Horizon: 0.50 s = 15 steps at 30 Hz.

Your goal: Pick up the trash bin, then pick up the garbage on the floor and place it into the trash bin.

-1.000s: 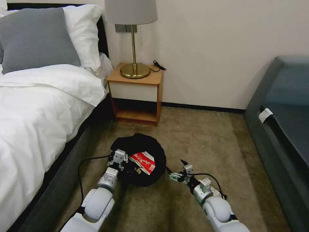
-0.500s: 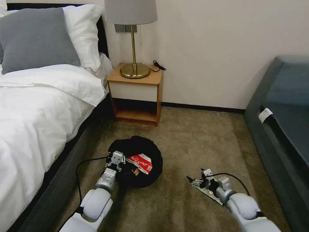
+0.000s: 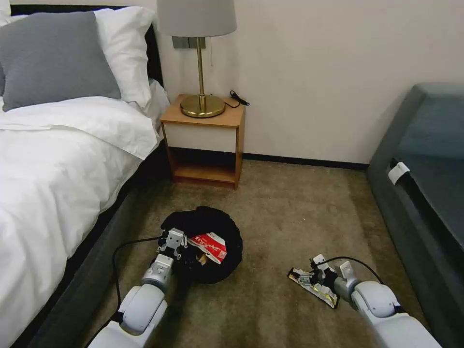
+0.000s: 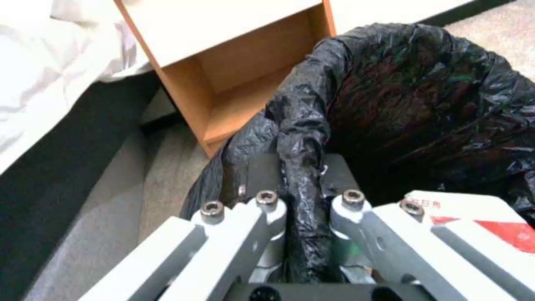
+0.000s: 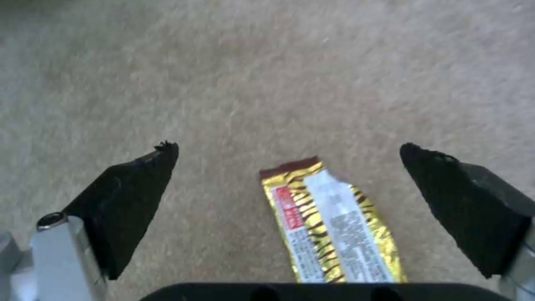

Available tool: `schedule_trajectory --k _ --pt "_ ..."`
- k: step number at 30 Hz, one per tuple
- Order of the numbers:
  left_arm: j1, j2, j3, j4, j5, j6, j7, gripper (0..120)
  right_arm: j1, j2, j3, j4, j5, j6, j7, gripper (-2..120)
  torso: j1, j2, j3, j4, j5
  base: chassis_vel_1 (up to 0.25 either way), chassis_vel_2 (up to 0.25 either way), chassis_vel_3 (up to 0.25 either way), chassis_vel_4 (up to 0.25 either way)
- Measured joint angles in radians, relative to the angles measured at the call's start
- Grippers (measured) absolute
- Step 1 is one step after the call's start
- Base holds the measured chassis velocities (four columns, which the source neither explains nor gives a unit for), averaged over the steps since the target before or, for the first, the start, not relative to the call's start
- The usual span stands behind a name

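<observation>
White rounded arms with silver wrist joints, looping black cables, hex screws, black wedge-shaped fingertips (image 5: 133,200)

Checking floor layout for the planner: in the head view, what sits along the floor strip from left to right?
Bed base → left tool, shut on the bin rim → trash bin with red-white snack packet inside → bare carpet → bar wrapper under the open right tool → dark sofa.

We count: one trash bin (image 3: 203,227); three litter pieces, namely one red-white snack packet (image 3: 209,246), one small tan scrap and one gold bar wrapper (image 5: 329,221); two grippers; one lamp (image 3: 198,58); one nightstand (image 3: 205,140); two pillows.
</observation>
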Motion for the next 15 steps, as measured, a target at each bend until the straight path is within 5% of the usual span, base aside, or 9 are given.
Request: schedule_trajectory --k 15 --pt "-0.001 -0.001 -0.002 0.017 0.004 -0.004 0.001 4 0.116 0.064 -0.04 -0.248 -0.081 0.023 -0.06 100 0.0 0.0 0.0 0.0 0.0001 0.0 0.0 0.0 0.0"
